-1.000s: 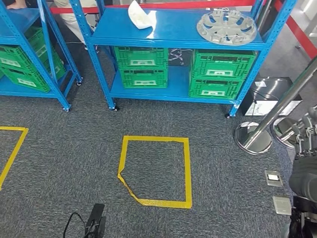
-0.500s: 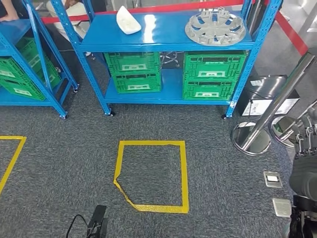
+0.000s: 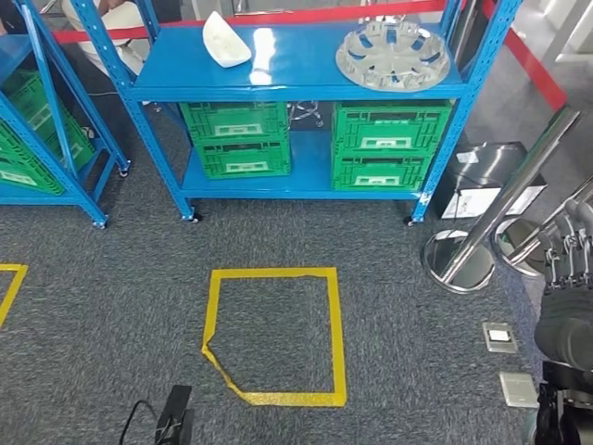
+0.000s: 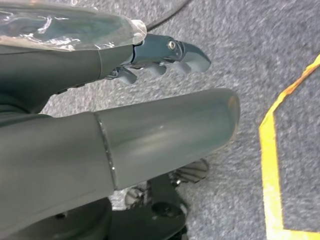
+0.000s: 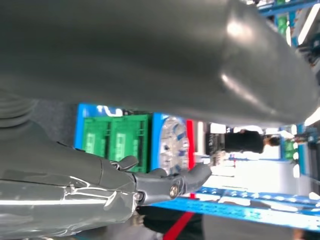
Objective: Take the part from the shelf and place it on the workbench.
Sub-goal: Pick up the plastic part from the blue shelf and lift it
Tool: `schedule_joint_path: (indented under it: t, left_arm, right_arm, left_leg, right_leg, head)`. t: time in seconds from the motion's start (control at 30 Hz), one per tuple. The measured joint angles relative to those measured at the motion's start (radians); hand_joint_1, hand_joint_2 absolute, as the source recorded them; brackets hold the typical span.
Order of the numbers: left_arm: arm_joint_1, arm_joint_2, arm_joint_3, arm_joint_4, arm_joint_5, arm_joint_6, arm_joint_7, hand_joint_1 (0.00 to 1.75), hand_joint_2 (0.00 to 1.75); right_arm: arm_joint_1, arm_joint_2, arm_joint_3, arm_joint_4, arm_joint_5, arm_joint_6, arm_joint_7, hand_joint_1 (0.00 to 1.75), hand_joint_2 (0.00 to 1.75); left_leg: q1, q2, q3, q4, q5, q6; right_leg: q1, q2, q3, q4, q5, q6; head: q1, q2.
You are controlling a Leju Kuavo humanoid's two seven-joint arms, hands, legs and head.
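A blue shelf (image 3: 294, 88) stands ahead across the carpet. On its top board lie a white curved part (image 3: 225, 40) towards the left and a silver wheel cover (image 3: 392, 54) towards the right. My right hand (image 3: 568, 269) hangs at the right edge of the head view, fingers straight and apart, holding nothing. In the right wrist view that hand (image 5: 158, 182) is empty too, with the wheel cover (image 5: 171, 145) far beyond it. My left hand (image 4: 162, 55) hangs over the carpet with fingers stretched out and empty.
Green crates (image 3: 234, 139) fill the shelf's lower board, and a second blue shelf (image 3: 42, 139) stands at the left. A yellow tape square (image 3: 272, 334) marks the carpet. Chrome posts (image 3: 503, 209) with a red belt, a black box (image 3: 483, 176) and floor sockets (image 3: 498, 336) crowd the right.
The whole picture has shifted left and slightly down, so the camera has moved. My right hand hangs as before. The parts lie unmoved on the shelf.
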Motion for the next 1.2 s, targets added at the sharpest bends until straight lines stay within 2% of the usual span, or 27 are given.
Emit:
schedule_joint_path:
  t: [0.03,0.1,0.13,0.17,0.2,0.23,0.27,0.3,0.33,0.47,0.5,0.53,0.6,0.63,0.67,0.7,0.77,0.8,0.83,0.93,1.0,1.03,1.1,1.13,1.17,1.2]
  left_arm:
    - [0.000,0.000,0.000,0.000,0.000,0.000,0.000,0.00,0.00]
    - [-0.001,-0.001,0.000,0.000,0.000,0.000,0.000,0.00,0.00]
    - [0.000,-0.001,0.000,0.000,0.000,0.000,0.000,0.00,0.00]
    - [0.002,-0.002,0.000,0.000,0.000,0.000,0.000,0.00,0.00]
    - [0.003,-0.004,0.000,0.000,0.000,0.000,0.000,0.00,0.00]
    - [0.004,-0.004,0.000,0.000,0.000,0.000,0.000,0.00,0.00]
    - [0.004,-0.005,0.000,0.000,0.000,0.000,0.000,0.00,0.00]
    - [0.003,-0.005,0.000,0.000,0.000,0.000,0.000,0.00,0.00]
    - [0.002,-0.005,0.000,0.001,0.000,0.000,0.000,0.00,0.00]
    - [0.000,-0.004,0.000,0.001,0.001,0.000,0.000,0.00,0.00]
    - [-0.001,-0.004,0.000,0.001,0.001,0.000,0.000,0.00,0.00]
    - [-0.001,-0.004,0.000,0.001,0.001,0.000,0.000,0.00,0.00]
    - [-0.001,-0.005,0.000,0.001,0.001,0.000,0.000,0.00,0.00]
    - [0.001,-0.006,0.000,0.001,0.001,0.000,0.000,0.00,0.00]
    - [0.003,-0.006,0.000,0.001,0.001,-0.001,0.000,0.00,0.00]
    - [0.004,-0.005,0.000,0.001,0.001,-0.001,0.000,0.00,0.00]
    - [0.005,-0.004,0.000,0.001,0.001,-0.001,0.001,0.00,0.00]
    - [0.004,-0.003,0.000,0.001,0.001,-0.001,0.001,0.00,0.00]
    - [0.003,-0.003,0.000,0.001,0.001,-0.001,0.002,0.00,0.00]
    - [0.002,-0.005,0.000,0.001,0.000,-0.001,0.003,0.00,0.00]
    - [0.003,-0.006,0.000,0.001,0.000,-0.001,0.003,0.00,0.00]
    - [0.003,-0.007,0.000,0.001,0.000,-0.001,0.003,0.00,0.00]
    - [0.003,-0.006,0.000,0.001,0.000,-0.001,0.003,0.00,0.00]
    - [0.003,-0.007,0.000,0.001,0.000,-0.001,0.003,0.00,0.00]
    - [0.004,-0.007,0.000,0.001,0.000,-0.001,0.003,0.00,0.00]
    - [0.005,-0.008,0.000,0.001,0.000,-0.001,0.003,0.00,0.00]
  right_arm:
    - [-0.001,0.000,0.000,0.000,0.000,0.000,0.000,0.00,0.00]
    - [-0.001,0.000,0.001,0.002,0.000,0.000,0.001,0.00,0.00]
    - [0.000,0.000,0.001,0.004,0.000,0.000,0.001,0.00,0.00]
    - [0.000,0.000,0.001,0.006,0.000,0.000,0.001,0.00,0.00]
    - [0.000,0.000,0.001,0.007,0.000,0.000,0.001,0.00,0.00]
    - [0.000,0.000,0.001,0.008,0.000,0.000,0.001,0.00,0.00]
    - [-0.001,0.000,0.001,0.009,-0.001,0.000,0.001,0.00,0.00]
    - [-0.002,0.000,0.001,0.010,-0.001,0.000,0.001,0.00,0.00]
    - [-0.002,0.000,0.002,0.010,-0.002,0.000,0.001,0.00,0.00]
    - [-0.002,0.000,0.002,0.010,-0.004,0.000,0.000,0.00,0.00]
    - [-0.002,0.000,0.001,0.010,-0.004,0.000,0.000,0.00,0.00]
    - [-0.003,0.000,0.002,0.009,-0.004,0.000,0.000,0.00,0.00]
    - [-0.003,0.000,0.002,0.010,-0.004,0.000,0.000,0.00,0.00]
    - [-0.002,0.000,0.003,0.010,-0.004,0.000,0.000,0.00,0.00]
    - [-0.002,0.000,0.003,0.010,-0.004,0.000,0.001,0.00,0.00]
    - [-0.002,0.000,0.003,0.010,-0.004,0.000,0.002,0.00,0.00]
    - [-0.002,0.000,0.004,0.010,-0.005,0.000,0.003,0.00,0.00]
    - [-0.002,0.000,0.003,0.010,-0.005,0.000,0.004,0.00,0.00]
    - [-0.002,0.000,0.003,0.010,-0.006,0.000,0.006,0.00,0.00]
    - [-0.003,0.000,0.002,0.010,-0.007,0.000,0.007,0.00,0.00]
    - [-0.004,0.000,0.000,0.009,-0.007,0.000,0.007,0.00,0.00]
    - [-0.004,0.000,-0.001,0.009,-0.007,0.000,0.007,0.00,0.00]
    - [-0.003,0.000,-0.001,0.010,-0.007,0.000,0.007,0.00,0.00]
    - [-0.002,0.000,0.000,0.011,-0.007,0.000,0.007,0.00,0.00]
    - [-0.001,0.000,0.000,0.012,-0.007,0.000,0.008,0.00,0.00]
    - [-0.001,0.000,0.000,0.014,-0.007,0.000,0.008,0.00,0.00]
  left_leg:
    - [0.002,0.001,0.011,-0.006,-0.003,0.002]
    - [0.003,0.001,0.025,-0.007,-0.014,0.005]
    - [0.003,0.002,0.033,-0.007,-0.021,0.004]
    - [0.003,0.002,0.043,-0.006,-0.028,0.003]
    - [0.004,0.001,0.054,-0.005,-0.037,0.000]
    - [0.004,0.001,0.066,-0.004,-0.047,-0.003]
    - [0.003,0.001,0.074,-0.002,-0.056,-0.008]
    - [0.002,0.000,0.078,0.002,-0.063,-0.013]
    - [0.001,0.001,0.077,0.005,-0.068,-0.018]
    - [0.002,0.004,0.070,0.026,-0.087,-0.037]
    - [0.003,0.004,0.052,0.065,-0.106,-0.042]
    - [0.004,0.004,0.017,0.129,-0.131,-0.047]
    - [0.005,0.004,-0.080,0.282,-0.178,-0.052]
    - [0.006,0.004,-0.118,0.330,-0.181,-0.052]
    - [0.006,0.004,-0.135,0.337,-0.162,-0.050]
    - [0.005,0.004,-0.130,0.300,-0.123,-0.047]
    - [0.002,0.003,-0.079,0.152,-0.029,-0.034]
    - [-0.001,0.002,-0.055,0.088,-0.002,-0.029]
    - [-0.004,0.001,-0.039,0.048,0.009,-0.026]
    - [-0.004,0.001,-0.027,0.024,0.000,-0.019]
    - [0.003,0.002,-0.012,0.013,-0.003,-0.010]
    - [0.006,0.002,-0.003,0.010,-0.006,-0.005]
    - [0.005,0.003,0.010,0.009,-0.016,0.002]
    - [0.005,0.003,0.017,0.009,-0.022,0.002]
    - [0.005,0.002,0.025,0.009,-0.029,0.002]
    - [0.005,0.002,0.035,0.009,-0.036,0.001]
  right_leg:
    - [-0.002,-0.005,-0.032,0.062,-0.024,0.004]
    - [-0.006,-0.010,-0.117,0.203,-0.064,0.012]
    - [-0.008,-0.011,-0.147,0.239,-0.061,0.015]
    - [-0.009,-0.012,-0.159,0.235,-0.036,0.018]
    - [-0.011,-0.013,-0.149,0.190,0.007,0.019]
    - [-0.013,-0.017,-0.125,0.117,0.057,0.019]
    - [-0.012,-0.020,-0.099,0.052,0.091,0.019]
    - [-0.011,-0.022,-0.075,-0.001,0.109,0.015]
    - [-0.009,-0.022,-0.063,-0.027,0.110,0.010]
    - [-0.008,-0.014,-0.049,-0.039,0.093,-0.014]
    - [-0.011,-0.014,-0.043,-0.042,0.091,-0.019]
    - [-0.012,-0.015,-0.039,-0.044,0.088,-0.024]
    - [-0.011,-0.015,-0.034,-0.044,0.080,-0.031]
    - [-0.010,-0.013,-0.029,-0.044,0.076,-0.032]
    - [-0.010,-0.011,-0.023,-0.044,0.071,-0.032]
    - [-0.010,-0.008,-0.014,-0.044,0.065,-0.032]
    - [-0.008,-0.004,0.004,-0.045,0.052,-0.027]
    - [-0.007,-0.003,0.009,-0.046,0.045,-0.024]
    - [-0.006,-0.002,0.011,-0.047,0.040,-0.019]
    - [-0.005,-0.001,0.017,-0.057,0.030,-0.004]
    - [-0.004,-0.006,0.005,-0.020,0.008,0.005]
    - [-0.005,-0.008,-0.020,0.034,-0.017,0.008]
    - [-0.005,-0.011,-0.100,0.186,-0.073,0.014]
    - [-0.005,-0.011,-0.137,0.243,-0.082,0.016]
    - [-0.005,-0.012,-0.157,0.262,-0.071,0.018]
    - [-0.006,-0.012,-0.157,0.238,-0.039,0.018]
  head:
    - [0.003,0.000]
    - [0.008,0.000]
    - [0.009,0.000]
    - [0.010,0.000]
    - [0.010,0.000]
    - [0.010,0.000]
    - [0.011,0.000]
    - [0.013,0.000]
    - [0.012,0.000]
    - [0.007,0.000]
    - [0.006,0.000]
    - [0.004,0.000]
    - [0.001,0.000]
    - [0.000,0.000]
    - [-0.001,0.000]
    - [-0.002,0.000]
    - [-0.003,0.000]
    - [-0.004,0.000]
    - [-0.004,0.000]
    - [-0.004,0.000]
    - [0.000,0.000]
    - [0.002,0.000]
    - [0.007,0.000]
    - [0.008,0.000]
    - [0.008,0.000]
    - [0.008,0.000]
